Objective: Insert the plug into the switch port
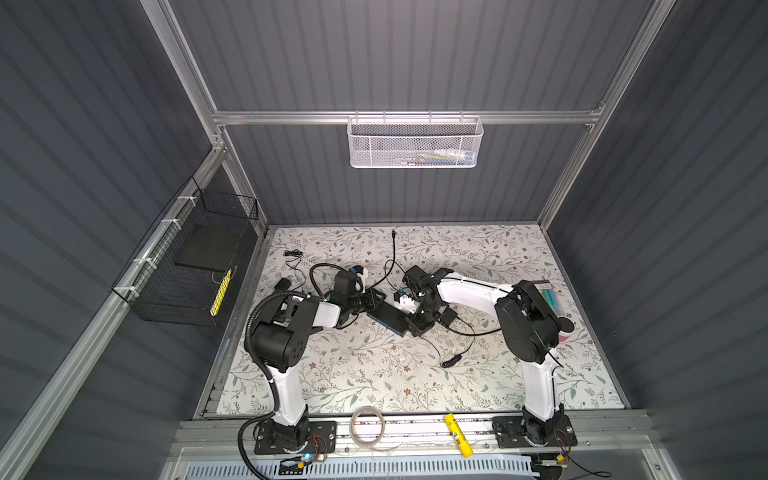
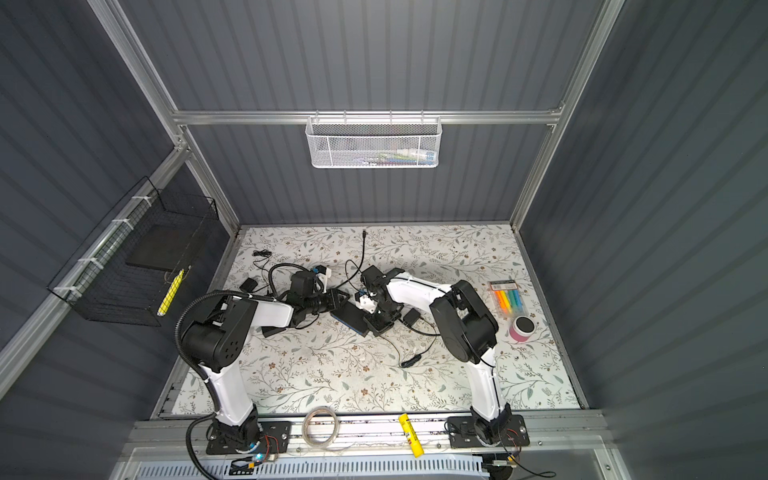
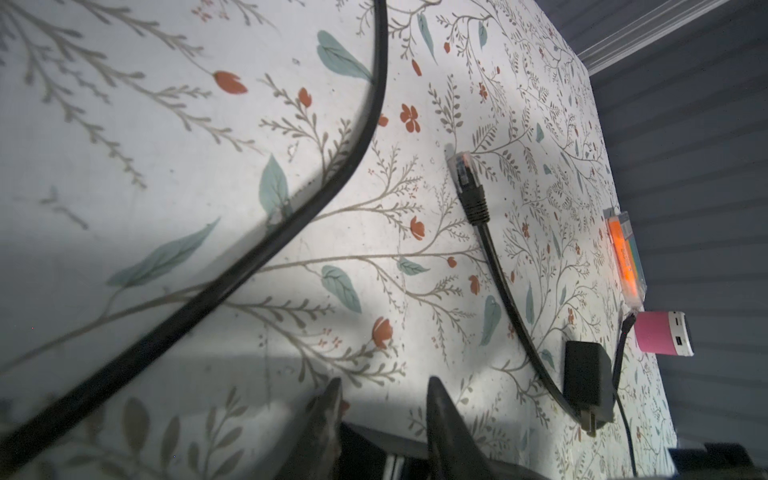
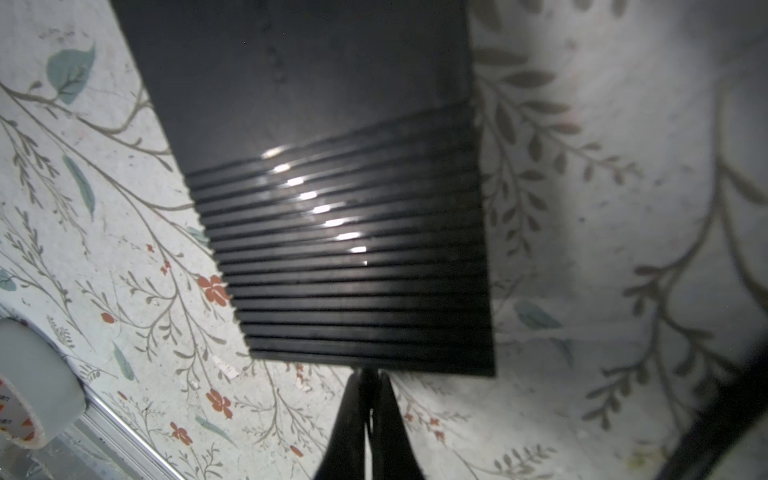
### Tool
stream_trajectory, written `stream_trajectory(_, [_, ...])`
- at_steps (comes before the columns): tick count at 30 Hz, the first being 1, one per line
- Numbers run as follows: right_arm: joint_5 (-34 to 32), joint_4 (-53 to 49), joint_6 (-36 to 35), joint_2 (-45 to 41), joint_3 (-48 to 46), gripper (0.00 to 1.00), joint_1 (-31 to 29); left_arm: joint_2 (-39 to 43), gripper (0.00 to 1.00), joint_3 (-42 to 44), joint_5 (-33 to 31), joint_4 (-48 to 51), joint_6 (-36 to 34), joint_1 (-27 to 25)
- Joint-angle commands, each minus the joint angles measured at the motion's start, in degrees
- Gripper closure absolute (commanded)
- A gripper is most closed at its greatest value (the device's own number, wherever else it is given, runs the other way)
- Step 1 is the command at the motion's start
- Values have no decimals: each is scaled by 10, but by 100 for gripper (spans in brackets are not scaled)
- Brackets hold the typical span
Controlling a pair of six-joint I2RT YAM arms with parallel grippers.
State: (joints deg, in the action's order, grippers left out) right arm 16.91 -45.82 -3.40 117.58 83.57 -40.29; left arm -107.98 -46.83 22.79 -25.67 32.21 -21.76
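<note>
The plug [image 1: 393, 233], a clear-tipped network connector on a black cable [image 1: 393, 249], lies flat on the floral counter [image 1: 374, 374] near the middle of its far edge, and nothing holds it. In both top views it is well apart from both end effectors, which sit at the counter's centre by the switch [image 1: 388, 318]. Its cable runs from it back toward that centre. The left wrist view shows the plug [image 3: 467, 178] lying beyond the fingers and clear of them.

The switch is a flat black box with a blue lower edge, lying slantwise in the middle of the counter. The left end effector [image 1: 375, 300] is at the end of the switch that faces the far-left corner. In the left wrist view its fingers [image 3: 444, 419] stand part-way apart, with a dark body low between them near their roots. Whether they clamp it I cannot tell.

The right end effector [image 1: 413, 328] is at the switch's opposite end, nearer the front edge. In the right wrist view its fingers [image 4: 388, 415] are pressed together with nothing between them, their tips right at the ribbed end of the switch [image 4: 332, 187]. A black adapter [image 1: 446, 318] lies just beside this end effector, toward the right edge.
</note>
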Motion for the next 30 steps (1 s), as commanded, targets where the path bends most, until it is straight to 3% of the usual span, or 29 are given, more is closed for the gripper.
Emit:
stream_trajectory(1, [5, 138, -36, -28, 20, 93, 7, -15, 67, 32, 45, 155, 19, -32])
stream_trajectory(7, [-20, 117, -47, -67, -21, 89, 17, -3, 66, 10, 26, 157, 30, -29])
stream_trajectory(13, [-65, 155, -24, -126, -130, 85, 37, -11, 60, -42, 15, 186, 6, -22])
stream_trajectory(16, [-83, 169, -12, -155, -173, 75, 42, -17, 58, -70, 15, 197, -4, -22])
stream_trajectory(21, [-117, 161, 21, -206, -204, 67, 44, 9, 51, -87, -5, 211, -4, -22])
stream_trajectory(25, [-148, 162, 99, -268, -230, 61, 44, 57, 42, -103, -35, 252, -26, -17])
stream_trajectory(30, [-111, 263, 251, -341, -307, 54, 44, 106, 35, -129, -56, 305, -62, -14])
